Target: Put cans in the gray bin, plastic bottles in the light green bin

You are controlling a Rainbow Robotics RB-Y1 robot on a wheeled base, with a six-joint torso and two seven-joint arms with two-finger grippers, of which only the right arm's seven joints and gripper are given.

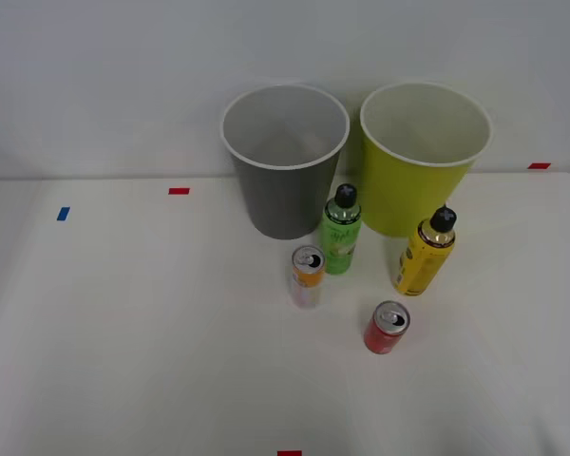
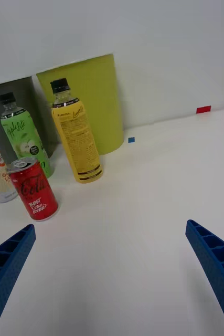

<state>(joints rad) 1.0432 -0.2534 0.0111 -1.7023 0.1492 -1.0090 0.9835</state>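
1. The red can (image 1: 388, 328) stands upright on the white table (image 1: 123, 361), nearest the front edge of the four drinks; in the wrist view its side reads "Coca-Cola" in black script, with smaller white words under it too small to read surely.
2. The white-and-orange can (image 1: 306, 275) stands upright to the robot's left of the red one and a little farther back, near the green bottle; only part of its label shows in the wrist view and its writing cannot be made out.
3. The green bottle (image 1: 341, 239), black-capped, stands upright just in front of the gap between the two bins; its label reads "Apple Lite" above a picture of an apple.
4. The yellow bottle (image 1: 426, 252), black-capped, stands in front of the light green bin (image 1: 423, 157); its label carries fine dark print, not readable.
5. The gray bin (image 1: 285, 161) stands beside the light green bin, on the robot's left.
6. The right gripper (image 2: 109, 262) hovers over bare table with its blue ribbed fingers (image 2: 216, 262) spread wide, holding nothing.
7. Small red and blue tape marks (image 1: 179, 191) lie on the table.
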